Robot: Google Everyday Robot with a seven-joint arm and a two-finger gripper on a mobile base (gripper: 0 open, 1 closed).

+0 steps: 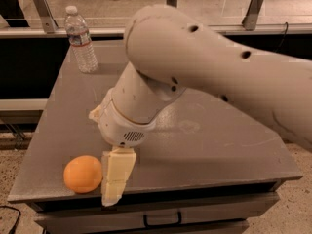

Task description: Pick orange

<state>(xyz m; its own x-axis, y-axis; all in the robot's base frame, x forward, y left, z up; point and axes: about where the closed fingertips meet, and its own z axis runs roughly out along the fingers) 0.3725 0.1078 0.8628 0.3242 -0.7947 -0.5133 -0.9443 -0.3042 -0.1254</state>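
One orange (83, 174) lies just beside the gripper (114, 186), near the table's (219, 150) front edge. The gripper is spread open.

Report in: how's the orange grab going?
Gripper low at table front edge, close beside orange. Orange sits on table, not lifted. Bottle far back, nothing in the way.

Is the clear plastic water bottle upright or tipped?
Upright: the clear plastic water bottle stands on its base, cap on top. The cream gripper is beside the round orange fruit.
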